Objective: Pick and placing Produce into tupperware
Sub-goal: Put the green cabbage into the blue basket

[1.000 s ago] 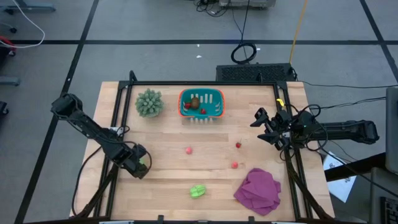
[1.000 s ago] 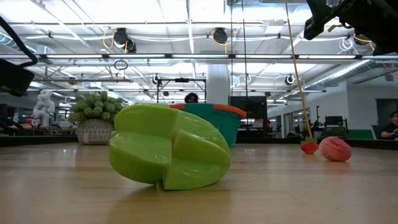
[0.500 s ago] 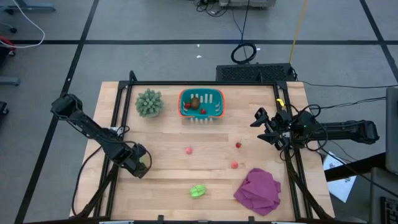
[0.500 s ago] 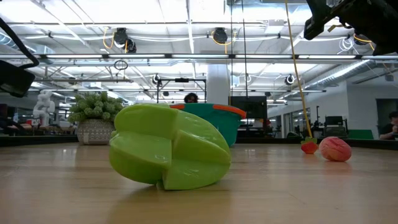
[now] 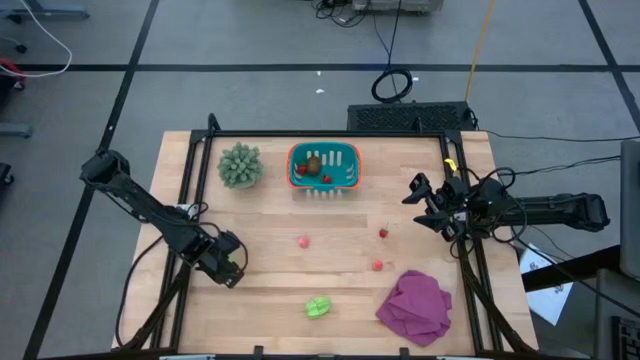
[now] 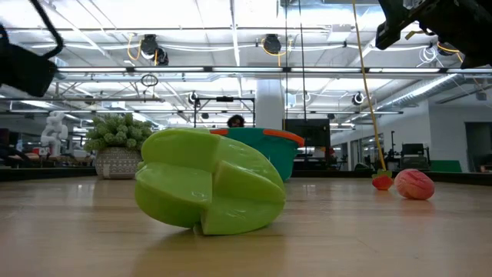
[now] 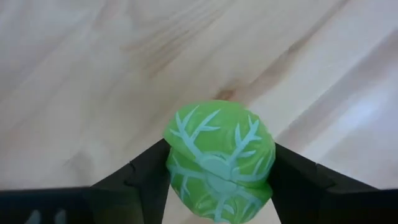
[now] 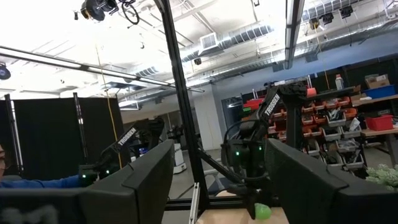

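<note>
1. The tupperware (image 5: pixel 323 166) sits at the far middle of the table (image 5: pixel 270 280), about 12 o'clock from the table's centre in the high view. It already holds a brown oval piece (image 5: pixel 314 165) and two small red pieces (image 5: pixel 326 179).
2. A light-green veined produce piece (image 7: pixel 219 160) is clamped between the two dark fingers (image 7: pixel 140 180) of the left gripper (image 5: pixel 229 264), seen close in the left wrist view with bare wood below it. This gripper is at about 8 o'clock from the table's centre, near the left edge.
3. A second light-green lobed piece (image 5: pixel 318 307) lies on the wood at about 6 o'clock, close to the near edge; it fills the foreground of the low view (image 6: pixel 209 182).
4. Three small red pieces lie loose: one (image 5: pixel 304 240) near the centre, one (image 5: pixel 383 233) at about 3 o'clock, and one (image 5: pixel 377 265) at about 4 o'clock.
5. The right gripper (image 5: pixel 428 205) waits raised over the right edge, at about 3 o'clock, its fingers spread apart and holding nothing.
6. A spiky grey-green plant (image 5: pixel 240 165) stands just beside the tupperware, at its 9 o'clock.
7. A magenta cloth (image 5: pixel 416 306) lies crumpled at about 5 o'clock, near the table's near right corner.
</note>
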You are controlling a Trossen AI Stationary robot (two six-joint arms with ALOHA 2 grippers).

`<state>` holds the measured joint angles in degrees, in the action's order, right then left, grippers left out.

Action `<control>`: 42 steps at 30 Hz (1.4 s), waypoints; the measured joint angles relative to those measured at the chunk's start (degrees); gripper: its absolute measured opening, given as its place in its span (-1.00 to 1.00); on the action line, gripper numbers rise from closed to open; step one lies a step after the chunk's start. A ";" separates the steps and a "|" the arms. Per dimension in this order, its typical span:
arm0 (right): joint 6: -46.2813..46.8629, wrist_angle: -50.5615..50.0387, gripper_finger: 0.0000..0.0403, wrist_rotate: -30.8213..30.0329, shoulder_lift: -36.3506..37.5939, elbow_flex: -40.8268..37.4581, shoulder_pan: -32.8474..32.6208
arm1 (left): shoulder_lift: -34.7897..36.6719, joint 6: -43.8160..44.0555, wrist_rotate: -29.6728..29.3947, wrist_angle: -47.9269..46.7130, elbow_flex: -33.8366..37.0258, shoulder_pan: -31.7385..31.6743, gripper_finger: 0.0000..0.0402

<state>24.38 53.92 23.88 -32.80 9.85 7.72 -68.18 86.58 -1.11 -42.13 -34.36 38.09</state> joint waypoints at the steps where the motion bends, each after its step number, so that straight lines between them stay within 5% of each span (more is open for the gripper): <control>1: 0.00 0.01 0.20 0.00 -0.02 0.00 0.01 | -0.03 -0.39 -0.13 -0.81 -0.62 -0.46 0.11; 11: -0.21 -0.19 0.20 0.01 0.00 0.00 0.01 | 0.00 -16.93 -7.12 -1.50 -7.53 -11.84 0.13; 20: -0.20 -0.21 0.20 0.02 -0.02 0.00 0.01 | -0.02 -42.31 -12.44 -0.12 -15.02 -31.32 0.14; 26: -0.20 -0.21 0.20 0.02 -0.01 0.00 -0.01 | -2.32 -58.79 -10.25 11.32 -19.16 -44.47 0.14; 37: -0.20 -2.27 0.20 0.04 0.00 0.00 -0.01 | -24.37 -76.22 -1.28 14.62 -40.37 -57.60 0.14; 42: -0.11 -3.71 0.20 0.04 -0.04 0.00 -0.01 | -35.22 -80.89 -0.26 5.92 -54.64 -59.71 0.14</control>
<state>24.27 50.22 23.92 -32.84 9.85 7.70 -103.41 5.70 -1.37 -36.21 -89.00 -21.62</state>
